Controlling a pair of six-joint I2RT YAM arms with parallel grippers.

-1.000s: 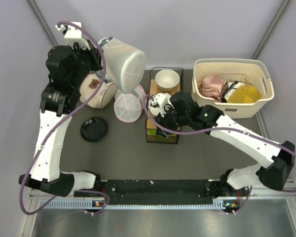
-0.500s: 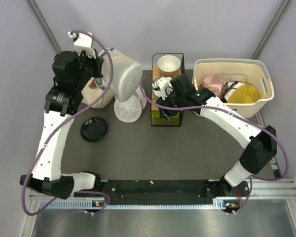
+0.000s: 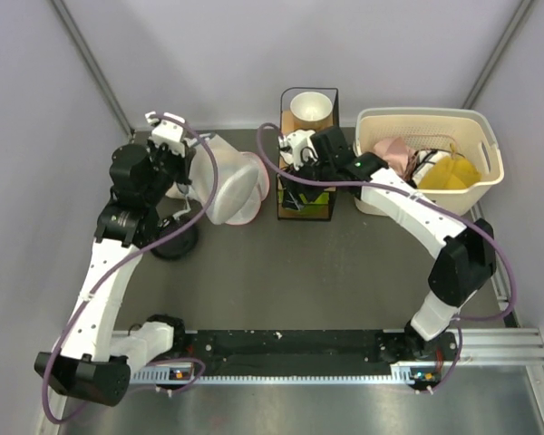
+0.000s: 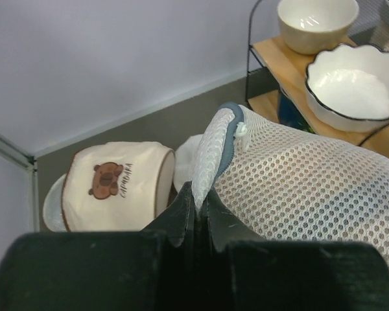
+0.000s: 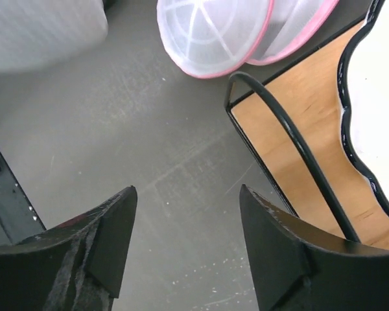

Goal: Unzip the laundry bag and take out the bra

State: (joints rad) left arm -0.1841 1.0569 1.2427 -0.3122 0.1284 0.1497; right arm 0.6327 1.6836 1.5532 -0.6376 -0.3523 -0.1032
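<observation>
From above, the left gripper point(image 3: 192, 172) has brought the laundry bag point(image 3: 228, 181) down over the last second. It hung high near the back wall and is now tipped on its side low over the table point(image 3: 281, 281), just left of the bowl rack point(image 3: 308, 195); whether it touches the table I cannot tell. The rack itself stands farther back than it did, and the right gripper point(image 3: 293, 177) has moved back with it, still at the rack's front left. I read this as the bag being brought where both arms can reach it, so the unzipping looks not yet begun. No orange shows on the table or in the basket point(image 3: 381, 120), so the bra is most likely closed inside the bag, out of sight. The left wrist camera shows the fingers pressed together on a fold of the whitish trim point(image 4: 211, 155) at the bag's edge, with the mesh wall spreading away to the right. A small white tab point(image 4: 244, 133), perhaps the zip pull, sits a little above the grip, and the beige bag point(image 4: 113, 181) lies beyond on the left. The right wrist camera shows its jaws spread wide with nothing between them, over bare table. The pink-trimmed bags point(image 5: 214, 32) lie ahead, and a blurred corner of the laundry bag is at upper left, near but not touching
</observation>
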